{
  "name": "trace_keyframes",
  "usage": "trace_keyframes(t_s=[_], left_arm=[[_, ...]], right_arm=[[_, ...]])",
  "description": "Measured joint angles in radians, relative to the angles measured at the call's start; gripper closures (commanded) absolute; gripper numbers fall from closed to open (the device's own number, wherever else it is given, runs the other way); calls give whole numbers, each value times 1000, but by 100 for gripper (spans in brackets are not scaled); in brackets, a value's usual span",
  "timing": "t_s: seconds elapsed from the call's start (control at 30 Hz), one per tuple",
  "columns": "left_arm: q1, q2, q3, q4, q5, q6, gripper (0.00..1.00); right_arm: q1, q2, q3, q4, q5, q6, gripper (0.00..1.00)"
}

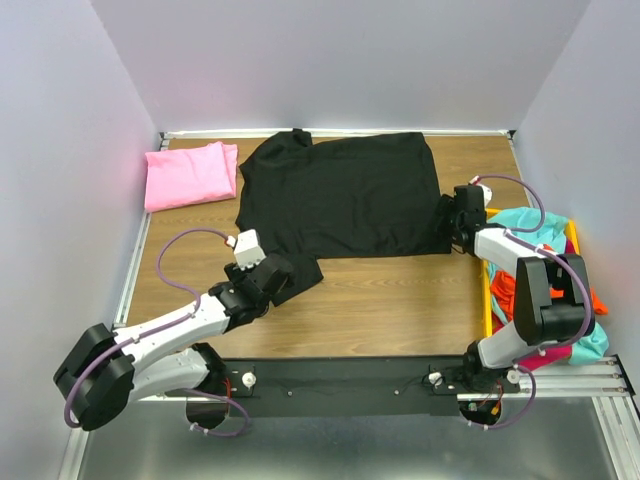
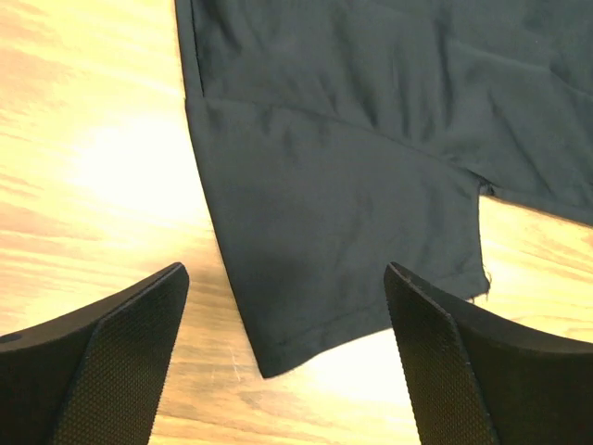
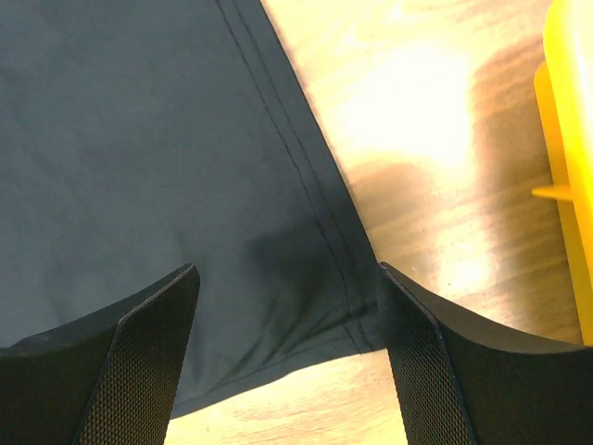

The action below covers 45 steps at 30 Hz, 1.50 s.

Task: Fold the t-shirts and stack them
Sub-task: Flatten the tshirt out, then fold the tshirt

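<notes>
A black t-shirt (image 1: 340,195) lies spread flat across the back of the wooden table. To its left, a pink t-shirt (image 1: 190,175) lies folded. My left gripper (image 1: 288,276) stands open over the black shirt's near-left sleeve. In the left wrist view the sleeve corner (image 2: 306,306) lies between the spread fingers of the left gripper (image 2: 283,320), untouched. My right gripper (image 1: 450,222) is open at the shirt's right hem corner. The right wrist view shows that hem corner (image 3: 324,306) lying between the fingers of the right gripper (image 3: 287,320).
A yellow bin (image 1: 487,295) stands at the table's right edge, holding teal (image 1: 540,225) and orange (image 1: 505,290) shirts; its wall (image 3: 565,139) is close to my right gripper. Bare wood (image 1: 390,310) lies in front of the black shirt. White walls enclose the table.
</notes>
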Motion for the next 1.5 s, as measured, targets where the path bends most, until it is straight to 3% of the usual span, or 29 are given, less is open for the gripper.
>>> trace_keyframes(t_s=[0.4, 1.2, 1.33, 1.4, 1.47, 1.5], left_arm=[[-5, 15, -24, 5, 87, -18, 24], [-22, 135, 13, -62, 212, -123, 42], [-24, 171, 41, -88, 212, -131, 57], [-24, 177, 43, -92, 212, -131, 75], [-24, 178, 44, -100, 212, -134, 80], [-24, 178, 44, -106, 213, -138, 86]], right_arm=[[-8, -50, -47, -2, 2, 8, 16], [-23, -160, -73, 8, -40, 7, 16], [-23, -175, -82, 15, -50, 7, 16], [-23, -182, -84, 16, -54, 7, 16], [-23, -187, -84, 19, -57, 7, 16], [-23, -188, -84, 21, -59, 7, 16]])
